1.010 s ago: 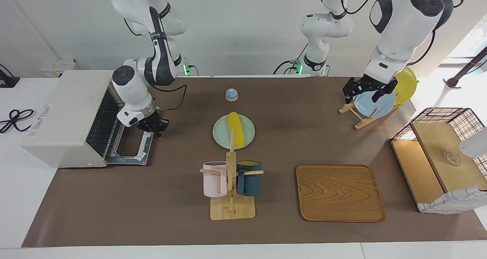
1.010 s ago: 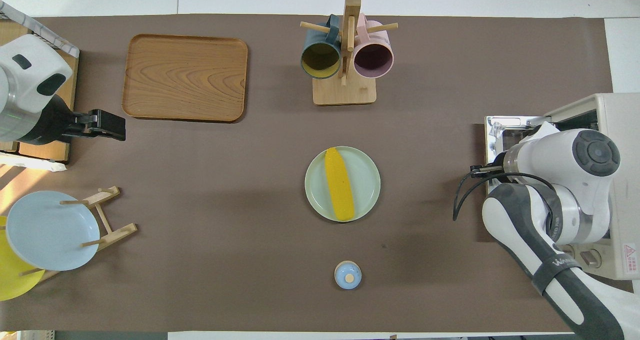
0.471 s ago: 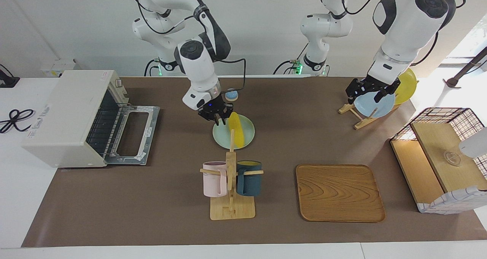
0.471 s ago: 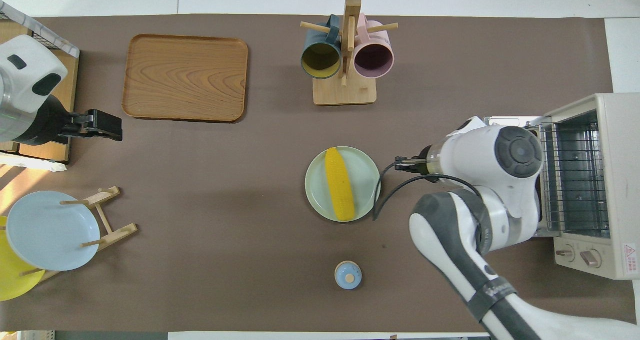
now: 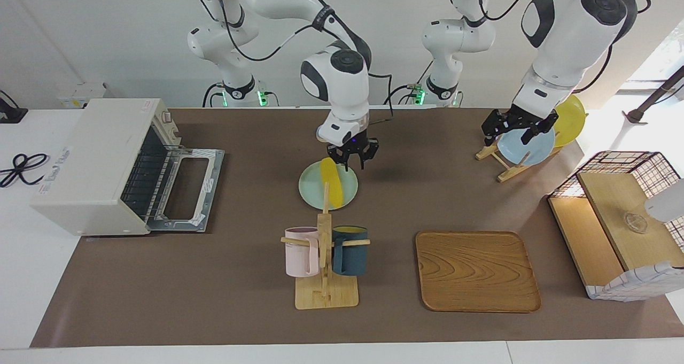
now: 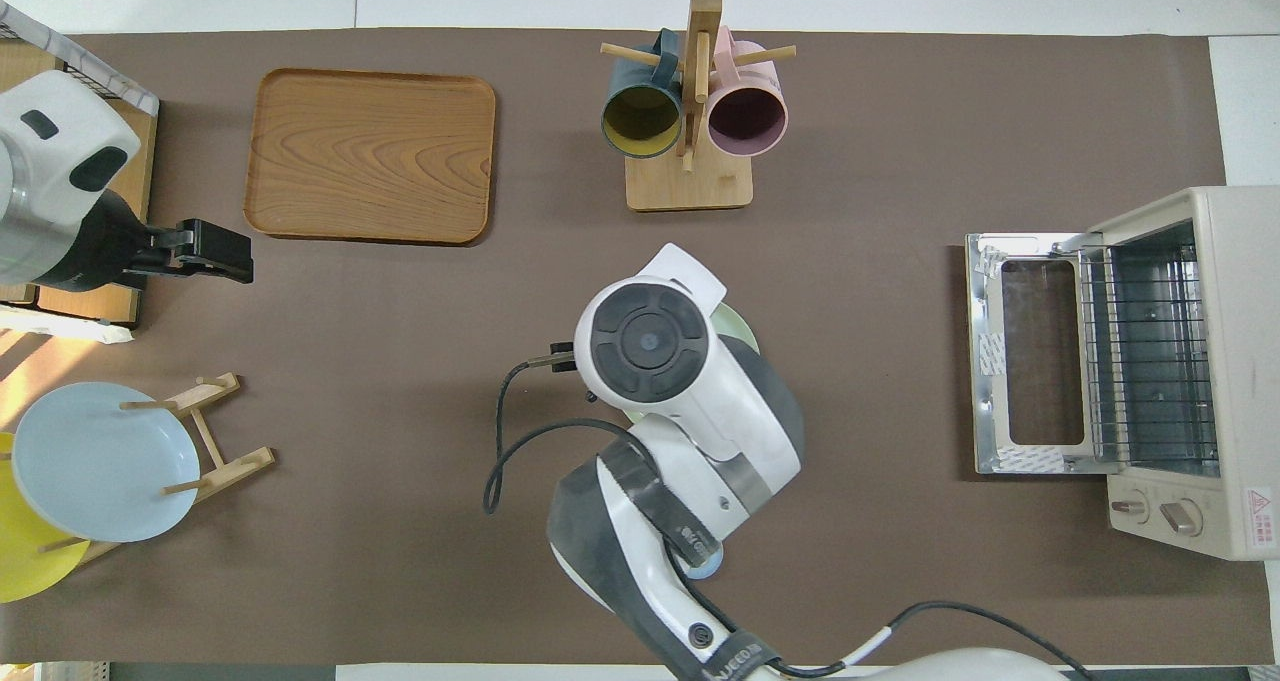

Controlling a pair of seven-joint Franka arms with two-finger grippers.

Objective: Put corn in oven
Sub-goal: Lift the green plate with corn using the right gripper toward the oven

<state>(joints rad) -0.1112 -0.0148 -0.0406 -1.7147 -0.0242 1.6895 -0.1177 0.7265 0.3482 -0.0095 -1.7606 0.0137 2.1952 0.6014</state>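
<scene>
The corn (image 5: pixel 332 182), a long yellow cob, lies on a pale green plate (image 5: pixel 312 190) mid-table. My right gripper (image 5: pixel 354 160) hangs open and empty just above the plate's rim, over the cob's end nearer the robots. In the overhead view the right arm hides the corn, and only a sliver of the plate (image 6: pixel 742 327) shows. The off-white oven (image 5: pixel 96 161) stands at the right arm's end of the table with its glass door (image 5: pixel 187 190) dropped open and the wire rack (image 6: pixel 1150 361) bare. My left gripper (image 5: pixel 513 131) waits open over the table beside the dish rack.
A wooden mug rack (image 5: pixel 326 294) with a pink and a dark blue mug stands just farther from the robots than the plate. A wooden tray (image 5: pixel 477 270) lies beside it. A blue plate (image 5: pixel 526 147) and a yellow plate (image 5: pixel 572 118) stand in a dish rack. A wire-framed wooden box (image 5: pixel 620 219) sits at the left arm's end.
My right arm has swung from the oven's open door across to the green plate, and its fingers have spread. The left arm has barely moved.
</scene>
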